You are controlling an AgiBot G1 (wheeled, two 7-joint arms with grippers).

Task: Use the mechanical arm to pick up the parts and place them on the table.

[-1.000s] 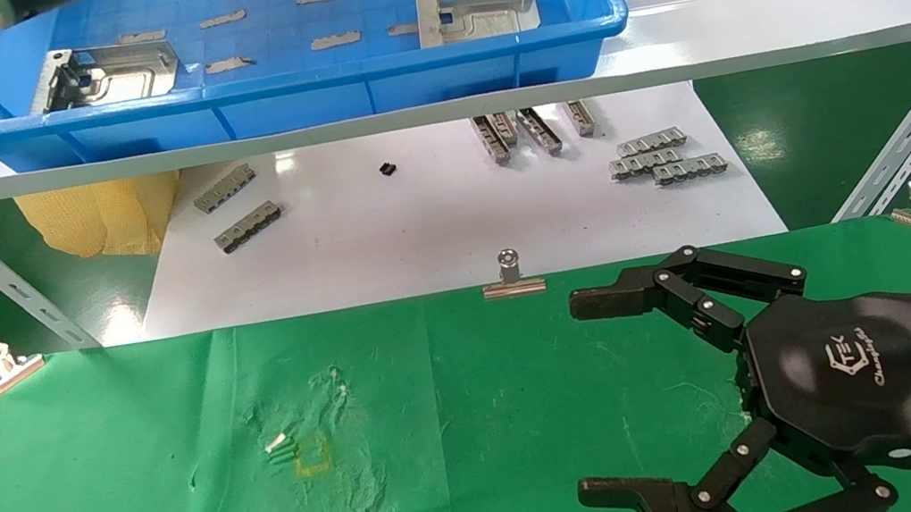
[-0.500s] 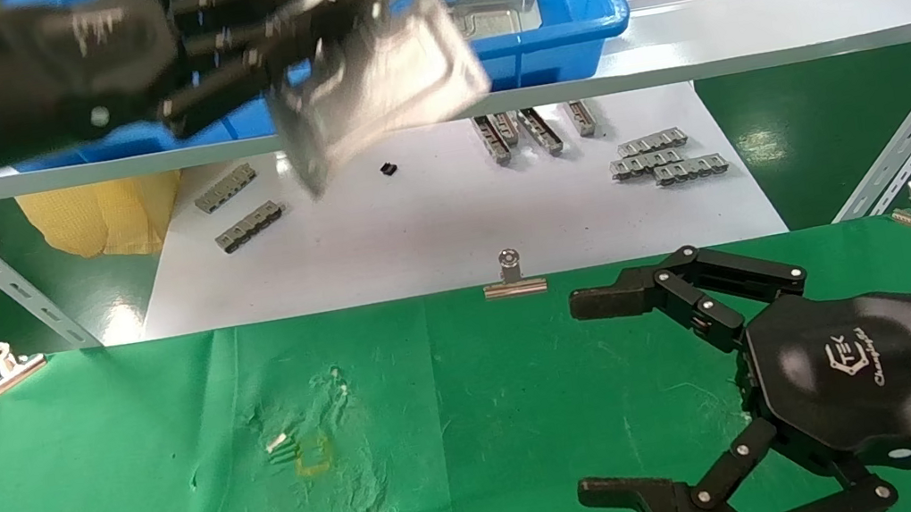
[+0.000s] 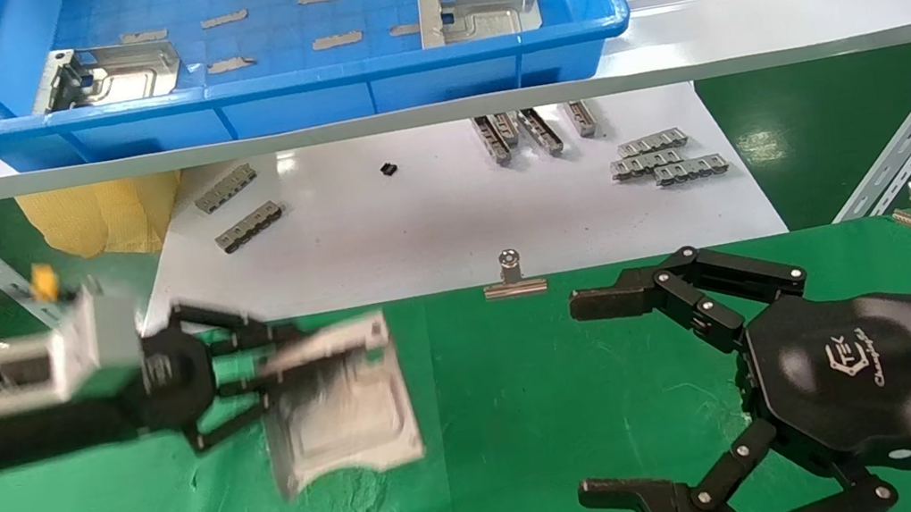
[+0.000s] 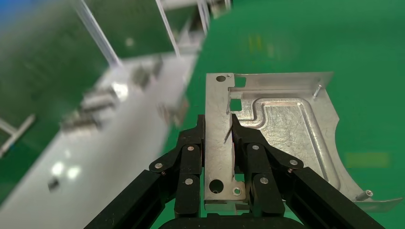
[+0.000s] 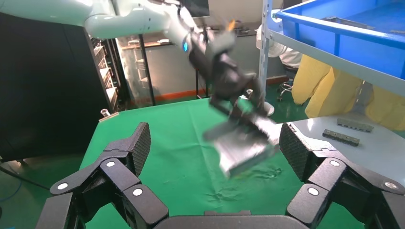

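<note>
Left gripper [image 3: 258, 385]: reaches in from the robot's left, low over the green table [image 3: 530, 389]; its black fingers [image 4: 191, 162] are clamped on the flanged edge of a metal plate [image 3: 342, 404].
Held plate: a shiny stamped sheet with an embossed channel and a curved cut-out edge, tilted, over the left-centre of the cloth; whether it touches the cloth cannot be told.
Left wrist view: fingers pinch the holed flange from both faces, the rest of the plate [image 4: 282, 129] sticking out beyond the fingertips above the green.
Right gripper [image 3: 667, 405]: idle over the table's right side, its two fingers spread wide and holding nothing.
Right wrist view: the left gripper [image 5: 236, 102] and its plate [image 5: 246, 148] show blurred, farther off across the cloth.
Blue bin [image 3: 286, 91]: on the white shelf [image 3: 748, 40] behind the table, with two more plates lying flat, one in the left corner [image 3: 108, 73], one to the right [image 3: 477, 9].
White board [image 3: 450, 221]: beyond the table's far edge, carrying small grey toothed strips [image 3: 666, 157].
Binder clip [image 3: 512, 274]: on the table's far edge, near its middle.
</note>
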